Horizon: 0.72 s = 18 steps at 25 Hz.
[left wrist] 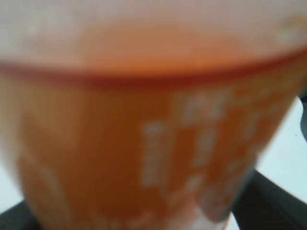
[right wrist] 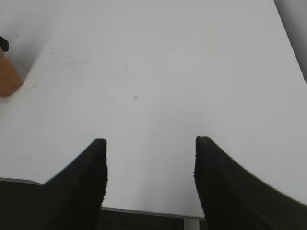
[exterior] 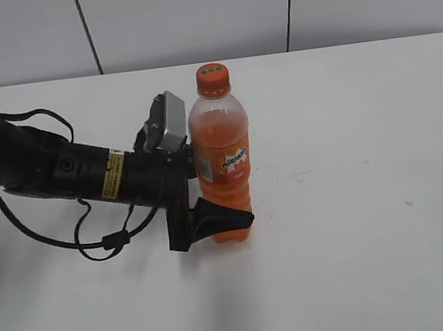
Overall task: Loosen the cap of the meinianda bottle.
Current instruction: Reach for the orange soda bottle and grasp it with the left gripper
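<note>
The meinianda bottle point(exterior: 223, 165) stands upright on the white table, full of orange drink, with an orange label. Its small orange cap point(exterior: 213, 79) with white marks sits on top. My left gripper point(exterior: 215, 207) reaches in from the left and is shut on the bottle's lower body; one black finger shows in front of it. In the left wrist view the bottle point(left wrist: 144, 134) fills the frame, blurred, with the finger bases at the bottom corners. My right gripper point(right wrist: 149, 143) is open and empty above bare table; the bottle's edge point(right wrist: 7, 79) shows at far left. It is out of the exterior view.
The white table point(exterior: 372, 194) stretches right of and in front of the bottle. Its near edge point(right wrist: 144, 212) shows under my right gripper. The left arm's black cables point(exterior: 92, 239) loop on the table left of the bottle. A grey panelled wall stands behind.
</note>
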{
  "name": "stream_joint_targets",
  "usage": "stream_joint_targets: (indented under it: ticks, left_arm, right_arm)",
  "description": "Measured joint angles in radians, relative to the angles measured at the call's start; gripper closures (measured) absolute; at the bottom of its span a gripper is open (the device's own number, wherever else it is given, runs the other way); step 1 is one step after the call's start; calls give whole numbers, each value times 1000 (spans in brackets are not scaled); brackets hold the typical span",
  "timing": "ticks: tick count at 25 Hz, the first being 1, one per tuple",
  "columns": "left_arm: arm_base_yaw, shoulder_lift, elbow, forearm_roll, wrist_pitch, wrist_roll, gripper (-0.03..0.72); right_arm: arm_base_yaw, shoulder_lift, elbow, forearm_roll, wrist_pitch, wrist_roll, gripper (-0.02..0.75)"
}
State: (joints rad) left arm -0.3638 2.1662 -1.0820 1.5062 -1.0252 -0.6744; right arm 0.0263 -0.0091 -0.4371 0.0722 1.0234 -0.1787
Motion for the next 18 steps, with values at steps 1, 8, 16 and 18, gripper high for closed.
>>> stream_joint_targets:
  ticks: [1, 8, 16, 18]
  left_arm:
    - [-3, 0, 0, -1, 5, 0, 148]
    - [-4, 0, 0, -7, 31, 0, 214]
    - [-3, 0, -1, -14, 35, 0, 284]
    - [-3, 0, -1, -14, 35, 0, 284]
  right_arm:
    - [0, 0, 0, 0, 0, 0, 301]
    - [0, 0, 0, 0, 0, 0, 301]
    - [0, 0, 0, 0, 0, 0, 301]
    - [0, 0, 0, 0, 0, 0, 301]
